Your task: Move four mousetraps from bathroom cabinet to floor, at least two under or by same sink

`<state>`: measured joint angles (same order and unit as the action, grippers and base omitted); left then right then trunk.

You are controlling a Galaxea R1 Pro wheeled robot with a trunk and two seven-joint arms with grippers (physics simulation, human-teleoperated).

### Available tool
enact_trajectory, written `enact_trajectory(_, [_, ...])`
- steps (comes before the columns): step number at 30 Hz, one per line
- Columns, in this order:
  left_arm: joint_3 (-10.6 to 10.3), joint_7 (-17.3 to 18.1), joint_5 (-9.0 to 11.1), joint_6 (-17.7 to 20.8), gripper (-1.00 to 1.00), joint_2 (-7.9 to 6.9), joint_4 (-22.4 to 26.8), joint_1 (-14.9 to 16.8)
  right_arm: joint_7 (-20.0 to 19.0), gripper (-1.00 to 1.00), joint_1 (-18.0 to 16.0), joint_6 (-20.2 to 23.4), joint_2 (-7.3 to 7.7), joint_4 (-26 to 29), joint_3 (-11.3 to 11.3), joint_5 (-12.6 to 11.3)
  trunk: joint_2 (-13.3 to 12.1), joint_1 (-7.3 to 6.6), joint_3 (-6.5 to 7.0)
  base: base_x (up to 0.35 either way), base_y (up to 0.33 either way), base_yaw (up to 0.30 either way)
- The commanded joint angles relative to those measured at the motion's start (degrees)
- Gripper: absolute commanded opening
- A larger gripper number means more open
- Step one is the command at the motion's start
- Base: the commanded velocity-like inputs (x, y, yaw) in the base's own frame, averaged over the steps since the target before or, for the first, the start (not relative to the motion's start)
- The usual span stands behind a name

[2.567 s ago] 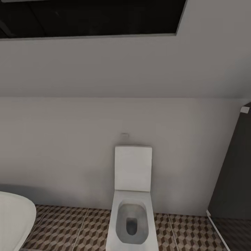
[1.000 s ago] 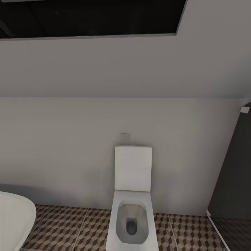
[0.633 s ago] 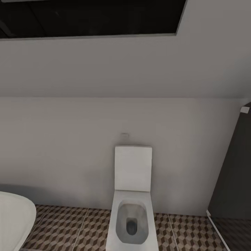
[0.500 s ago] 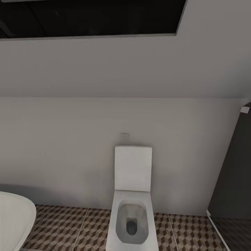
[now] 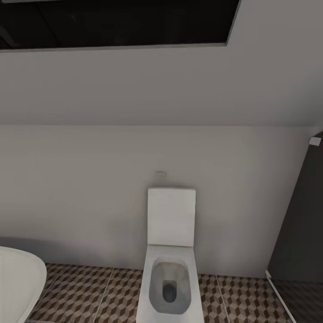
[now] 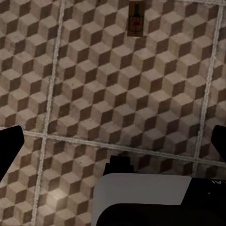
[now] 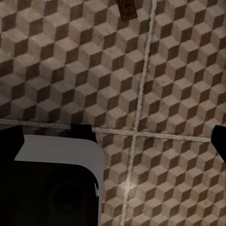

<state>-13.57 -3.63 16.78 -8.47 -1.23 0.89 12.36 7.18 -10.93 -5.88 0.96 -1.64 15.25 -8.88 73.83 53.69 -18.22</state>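
In the left wrist view a mousetrap (image 6: 135,21) lies flat on the bathroom floor (image 6: 94,94), a brown base with a red piece and dark metal on top. My left gripper (image 6: 113,141) hangs open above the tiles, well short of the trap, with nothing between its dark fingertips (image 6: 9,143). The right wrist view holds a mousetrap (image 7: 127,9) on the bathroom floor (image 7: 70,70); I cannot tell whether it is the same trap. My right gripper (image 7: 115,139) is open and empty. The cabinet and the sink are out of view.
Ahead stands a white toilet (image 5: 169,269) against a pale wall, its lid up. A white bathtub rim (image 5: 18,278) curves in at the lower left. A dark panel (image 5: 300,224) rises at the right. A grey part of my own body (image 6: 141,197) sits under the left gripper.
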Motion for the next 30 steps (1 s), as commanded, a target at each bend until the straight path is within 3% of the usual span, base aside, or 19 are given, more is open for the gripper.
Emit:
enact_trajectory(1, [-0.5,-0.15,0.44,-0.14,1.0,0.0,-0.01,0.03,0.02,1.0,-0.07,-0.36,-0.02,-0.18,0.47,-0.61,0.04,0.0,-0.07,0.0,0.0,0.0])
enact_trajectory(30, [-0.46,-0.15,0.36,-0.14,1.0,0.06,-0.01,0.03,0.02,1.0,-0.07,-0.32,-0.08,-0.18,0.39,-0.67,0.04,0.0,-0.07,0.0,0.0,0.0])
